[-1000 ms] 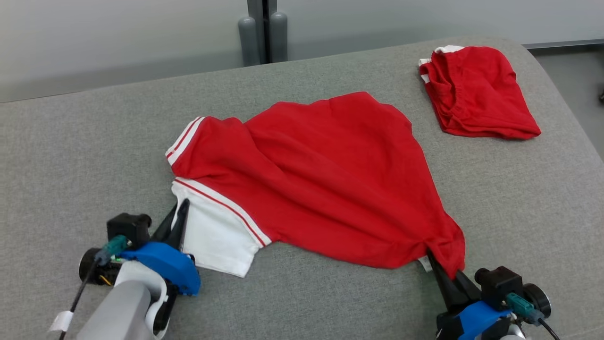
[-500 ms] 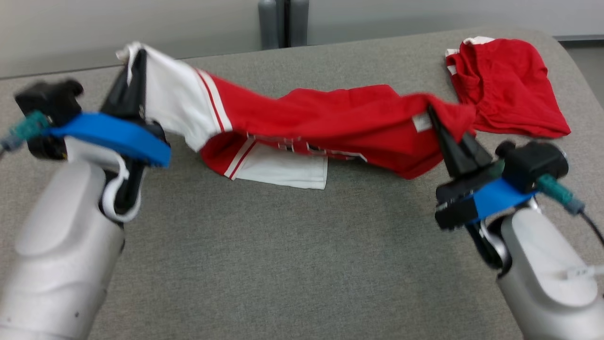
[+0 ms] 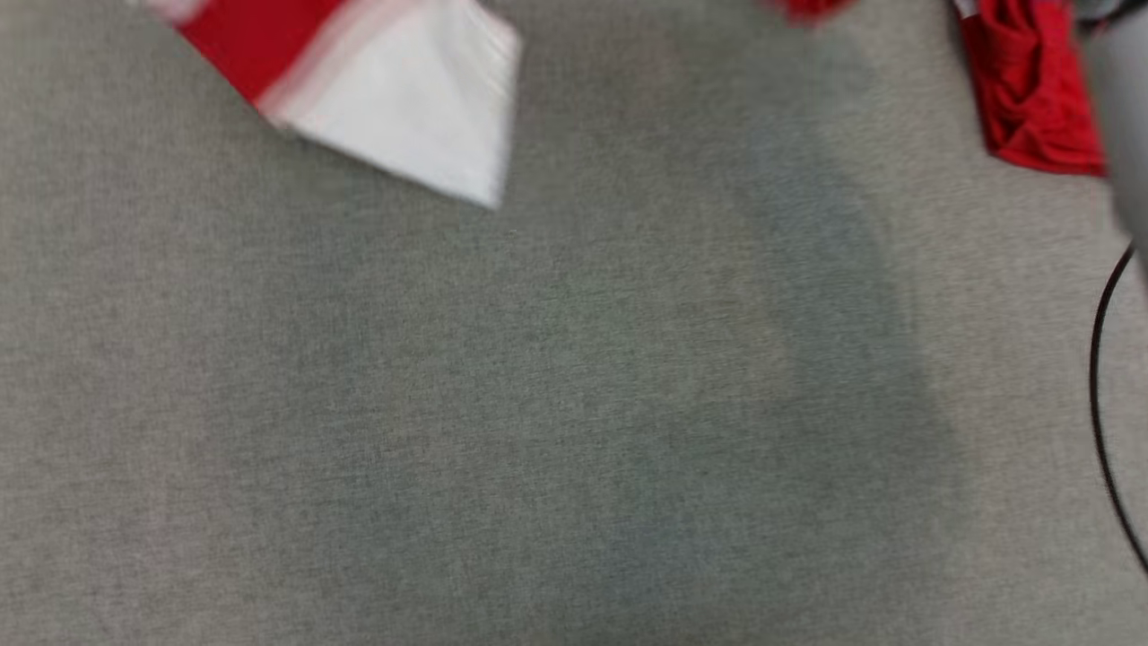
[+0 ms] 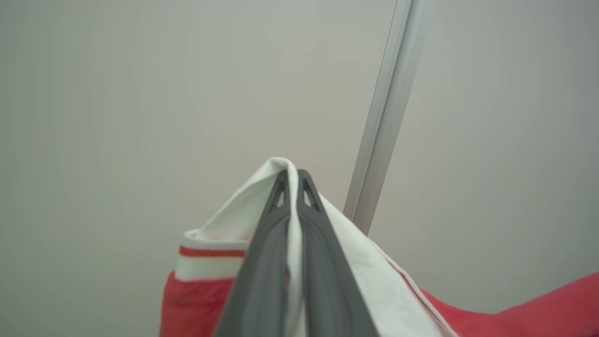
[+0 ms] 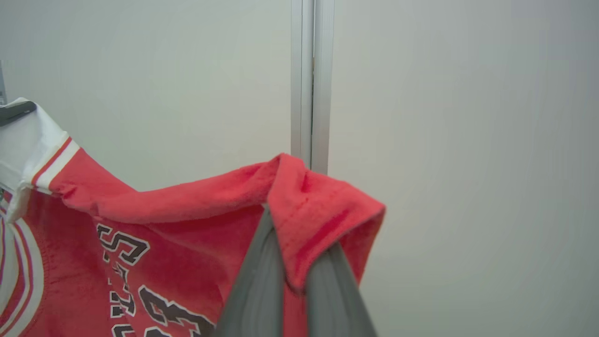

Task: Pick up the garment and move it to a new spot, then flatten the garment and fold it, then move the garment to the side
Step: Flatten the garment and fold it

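Note:
The garment, a red jersey (image 5: 154, 220) with white sleeves and black lettering, hangs stretched between my two grippers in front of a pale wall. In the left wrist view my left gripper (image 4: 292, 175) is shut on the white sleeve (image 4: 234, 220), with cloth pinched between the two fingers. My right gripper (image 5: 290, 220) is shut on a red corner of the jersey, which folds over its fingertips and hides them. In the head view a blurred white and red sleeve end (image 3: 404, 117) dangles at the top left, above the grey surface (image 3: 538, 404).
A second red garment (image 3: 1031, 99) lies crumpled at the top right of the grey surface. A pale forearm (image 3: 1126, 108) and a black cable (image 3: 1099, 404) run along the right edge. A metal wall strip (image 5: 311, 79) stands behind the jersey.
Both grippers have raised the garment from the surface to well above it, stretched between them. The head view has shifted down onto the grey surface.

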{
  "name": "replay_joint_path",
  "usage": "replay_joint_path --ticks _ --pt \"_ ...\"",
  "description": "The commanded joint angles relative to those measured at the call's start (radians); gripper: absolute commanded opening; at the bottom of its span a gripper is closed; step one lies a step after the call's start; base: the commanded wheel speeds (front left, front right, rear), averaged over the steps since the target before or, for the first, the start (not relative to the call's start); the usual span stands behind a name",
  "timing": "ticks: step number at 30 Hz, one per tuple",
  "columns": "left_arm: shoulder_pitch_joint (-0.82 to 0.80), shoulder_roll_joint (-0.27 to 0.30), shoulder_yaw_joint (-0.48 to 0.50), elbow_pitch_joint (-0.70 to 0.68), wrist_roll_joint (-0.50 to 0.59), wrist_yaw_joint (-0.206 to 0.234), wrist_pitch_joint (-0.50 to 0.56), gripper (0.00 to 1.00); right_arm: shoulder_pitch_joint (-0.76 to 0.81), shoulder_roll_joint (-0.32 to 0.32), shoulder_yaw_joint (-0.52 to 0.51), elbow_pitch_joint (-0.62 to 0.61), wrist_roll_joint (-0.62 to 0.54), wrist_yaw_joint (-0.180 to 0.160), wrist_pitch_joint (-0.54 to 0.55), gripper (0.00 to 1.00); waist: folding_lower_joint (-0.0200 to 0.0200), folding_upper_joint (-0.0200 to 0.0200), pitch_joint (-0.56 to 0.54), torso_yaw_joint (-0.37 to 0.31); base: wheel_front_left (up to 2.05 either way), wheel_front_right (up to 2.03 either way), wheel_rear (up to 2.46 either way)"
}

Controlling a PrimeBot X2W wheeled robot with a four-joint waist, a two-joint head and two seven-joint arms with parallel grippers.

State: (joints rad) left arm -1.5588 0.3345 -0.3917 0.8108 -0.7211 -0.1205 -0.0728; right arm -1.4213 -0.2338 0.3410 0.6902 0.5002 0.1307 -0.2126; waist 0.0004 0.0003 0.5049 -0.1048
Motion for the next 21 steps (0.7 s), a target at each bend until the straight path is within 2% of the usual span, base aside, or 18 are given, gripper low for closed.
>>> replay_joint_path --ticks 1,6,11,16,21 --pt "-0.034 -0.005 0.008 0.009 0.003 0.004 -0.009 0.0 -0.03 0.002 -0.002 0.015 0.013 0.0 -0.004 0.0 -0.0004 -0.0003 0.024 0.019 0.0 0.0 0.0" --pt "-0.241 -0.049 0.022 0.094 -0.002 0.001 -0.058 0.0 -0.244 -0.025 0.019 0.121 0.019 0.0 -0.024 0.0 -0.0004 -0.0003 0.044 0.029 0.0 0.0 0.0" --pt "-0.282 -0.08 -0.006 0.16 -0.013 -0.01 -0.091 0.0 -0.293 -0.038 0.096 0.187 0.045 0.0 -0.041 0.0 -0.0004 -0.0003 0.043 0.042 0.0 0.0 0.0" --pt "-0.161 -0.101 -0.059 0.163 -0.068 -0.01 -0.104 0.0 -0.209 -0.047 0.185 0.226 0.108 0.0 -0.047 0.0 -0.0004 -0.0003 0.046 0.053 0.0 0.0 0.0" --pt "0.055 -0.065 -0.106 0.094 -0.143 -0.01 -0.147 0.0 -0.045 -0.064 0.287 0.162 0.187 0.0 -0.054 0.0 -0.0004 -0.0003 0.037 0.058 0.0 0.0 0.0"
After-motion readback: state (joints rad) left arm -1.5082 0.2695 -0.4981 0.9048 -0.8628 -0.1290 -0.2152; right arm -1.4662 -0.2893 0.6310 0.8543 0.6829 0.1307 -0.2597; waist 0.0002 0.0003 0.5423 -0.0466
